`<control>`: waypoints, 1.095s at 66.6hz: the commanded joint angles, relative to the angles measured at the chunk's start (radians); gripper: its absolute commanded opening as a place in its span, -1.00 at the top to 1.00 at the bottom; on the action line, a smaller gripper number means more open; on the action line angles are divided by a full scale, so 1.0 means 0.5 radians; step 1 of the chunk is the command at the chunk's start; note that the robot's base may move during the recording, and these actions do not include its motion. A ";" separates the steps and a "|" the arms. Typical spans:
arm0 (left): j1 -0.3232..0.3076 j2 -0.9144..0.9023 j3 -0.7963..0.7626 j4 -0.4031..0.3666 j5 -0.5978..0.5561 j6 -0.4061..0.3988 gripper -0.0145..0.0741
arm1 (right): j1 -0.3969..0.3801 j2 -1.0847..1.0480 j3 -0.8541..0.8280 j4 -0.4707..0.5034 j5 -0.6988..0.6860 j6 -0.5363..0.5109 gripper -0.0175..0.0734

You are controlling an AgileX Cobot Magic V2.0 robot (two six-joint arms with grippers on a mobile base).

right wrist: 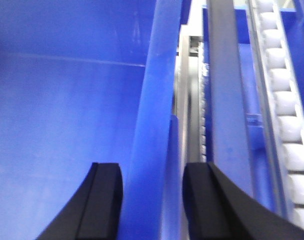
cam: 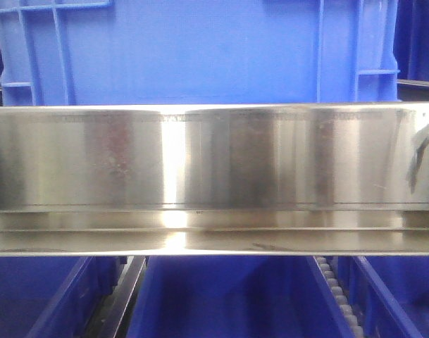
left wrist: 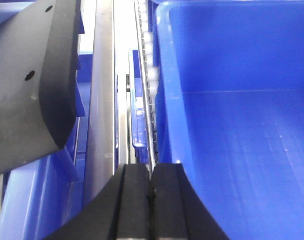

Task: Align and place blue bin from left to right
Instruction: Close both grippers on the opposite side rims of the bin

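Left gripper [left wrist: 151, 192] jaws clenched empty; right gripper [right wrist: 152, 172] jaws released, tray rim [right wrist: 152, 100] between. We judge the blue bin [cam: 193, 49] stiff, slick, bulky: hold its ribs [cam: 358, 42].

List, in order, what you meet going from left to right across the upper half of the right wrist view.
Inside of the blue tray → the tray's upright rim → steel rails → white rollers. Lower down, the right gripper stands open astride that rim.
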 commanded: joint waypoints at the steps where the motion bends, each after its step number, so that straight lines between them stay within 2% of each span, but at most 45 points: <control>1: -0.014 -0.002 -0.019 -0.002 -0.025 -0.015 0.92 | -0.018 -0.006 -0.022 -0.124 -0.002 0.028 0.78; 7: -0.014 0.001 -0.019 -0.002 -0.065 -0.015 0.91 | -0.018 -0.006 -0.022 -0.124 -0.002 0.028 0.78; 12: -0.014 0.020 -0.019 -0.002 -0.091 -0.015 0.76 | -0.018 -0.006 -0.022 -0.124 0.002 0.028 0.78; 24: -0.014 0.092 -0.019 -0.002 -0.107 -0.015 0.06 | -0.018 -0.006 -0.022 -0.124 0.004 0.028 0.78; 30: -0.014 0.115 -0.022 -0.002 -0.155 -0.015 -0.14 | -0.018 -0.006 -0.022 -0.124 0.004 0.028 0.78; 48: -0.064 0.137 -0.022 -0.089 -0.235 -0.015 -0.04 | -0.018 -0.006 -0.022 -0.124 -0.024 0.028 0.78; 57: -0.127 0.205 -0.044 0.013 -0.252 -0.015 -0.04 | -0.018 -0.006 -0.022 -0.124 -0.024 0.028 0.78; 68: -0.144 0.248 -0.054 0.021 -0.235 -0.020 -0.04 | -0.018 -0.006 -0.022 -0.124 -0.024 0.028 0.78; 73: -0.144 0.251 -0.054 0.088 -0.239 -0.104 -0.04 | -0.018 -0.006 -0.022 -0.124 -0.024 0.028 0.78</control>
